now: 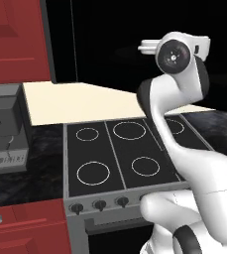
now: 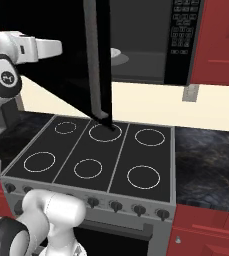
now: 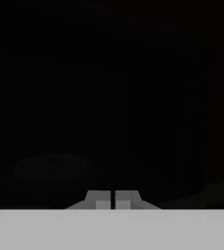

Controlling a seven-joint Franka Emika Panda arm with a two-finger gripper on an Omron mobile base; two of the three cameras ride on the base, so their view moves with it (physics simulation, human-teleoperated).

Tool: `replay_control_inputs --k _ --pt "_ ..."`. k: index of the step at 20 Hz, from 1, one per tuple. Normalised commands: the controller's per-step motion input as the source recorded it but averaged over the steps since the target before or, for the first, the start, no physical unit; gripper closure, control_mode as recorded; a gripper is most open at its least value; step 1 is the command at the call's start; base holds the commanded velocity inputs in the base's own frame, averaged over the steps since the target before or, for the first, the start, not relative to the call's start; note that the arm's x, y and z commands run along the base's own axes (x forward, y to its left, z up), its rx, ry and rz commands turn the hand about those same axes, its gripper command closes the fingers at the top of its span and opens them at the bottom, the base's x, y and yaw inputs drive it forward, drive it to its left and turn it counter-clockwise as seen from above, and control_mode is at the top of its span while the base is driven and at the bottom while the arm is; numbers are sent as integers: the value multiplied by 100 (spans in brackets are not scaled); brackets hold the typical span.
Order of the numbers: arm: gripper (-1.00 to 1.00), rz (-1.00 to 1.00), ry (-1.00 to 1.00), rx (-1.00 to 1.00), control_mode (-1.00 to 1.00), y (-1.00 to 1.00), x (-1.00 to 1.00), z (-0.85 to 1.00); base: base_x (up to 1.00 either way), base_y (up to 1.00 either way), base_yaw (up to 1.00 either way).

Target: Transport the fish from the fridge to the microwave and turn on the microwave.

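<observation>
The microwave (image 2: 141, 42) fills the upper middle of the right base view, mounted above the stove, its wide black door (image 2: 97, 60) swung open toward the camera so that its edge hangs down over the back burners, the grey vertical handle (image 2: 92, 47) running along it. Inside the lit cavity a pale round plate (image 2: 117, 56) sits on the floor, partly hidden by the door; whether the fish lies on it cannot be told. The button panel (image 2: 180, 30) stands at the upper right of the opening, with a red cabinet (image 2: 218, 40) beyond it. In the hand view the gripper (image 3: 113, 199) shows at the bottom centre, its two fingertips pressed together with nothing between them, facing a very dark space where only a faint oval is visible at lower left. Below the microwave, the black stove top (image 2: 98, 155) with six ringed burners occupies the middle of the right base view, a row of knobs (image 2: 116, 205) along its front edge. In the left base view the white arm (image 1: 184, 129) rises from lower right, and a grey appliance (image 1: 3, 129) sits at left on the dark counter (image 1: 45, 168).
</observation>
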Motion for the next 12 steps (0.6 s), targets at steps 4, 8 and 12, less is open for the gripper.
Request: replay_control_inputs --k 4,8,12 --pt "100 12 0 9 -100 -36 65 0 0 0 0" --pt "100 13 -1 7 -100 -38 63 0 0 0 0" --pt "100 13 0 7 -100 -40 64 0 0 0 0"
